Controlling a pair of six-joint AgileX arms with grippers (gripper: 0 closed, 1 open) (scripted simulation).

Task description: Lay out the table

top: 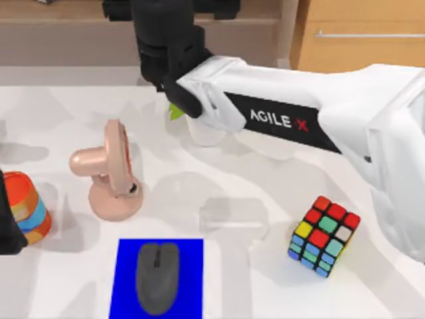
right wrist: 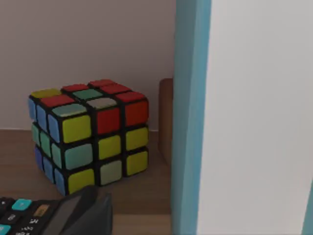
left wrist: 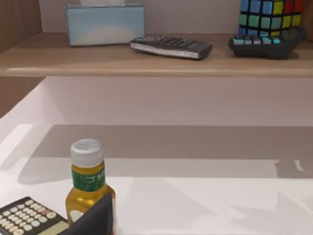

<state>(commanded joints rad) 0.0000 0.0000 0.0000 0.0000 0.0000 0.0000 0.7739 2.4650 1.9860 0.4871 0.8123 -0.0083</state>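
Note:
The white table [top: 259,279] carries a pink desk fan [top: 109,174], a grey mouse [top: 157,276] on a blue mat [top: 126,292], a colour cube [top: 323,236] and an orange-and-blue striped cylinder [top: 28,207]. My right arm reaches across from the right, and its black gripper [top: 174,93] reaches past the table's back edge to the shelf, with a small green thing [top: 176,111] below the arm's wrist. My left gripper [top: 8,229] sits at the table's far left edge, beside the striped cylinder. The left wrist view shows a yellow bottle [left wrist: 87,178] with a white cap and a calculator [left wrist: 27,215].
A wooden shelf [left wrist: 156,61] holds a pale blue box [left wrist: 104,23], a remote [left wrist: 171,46] and a second colour cube [left wrist: 269,19]. In the right wrist view a colour cube [right wrist: 88,134] stands beside a blue-edged white box [right wrist: 234,117]. A wooden cabinet [top: 362,40] is at the back right.

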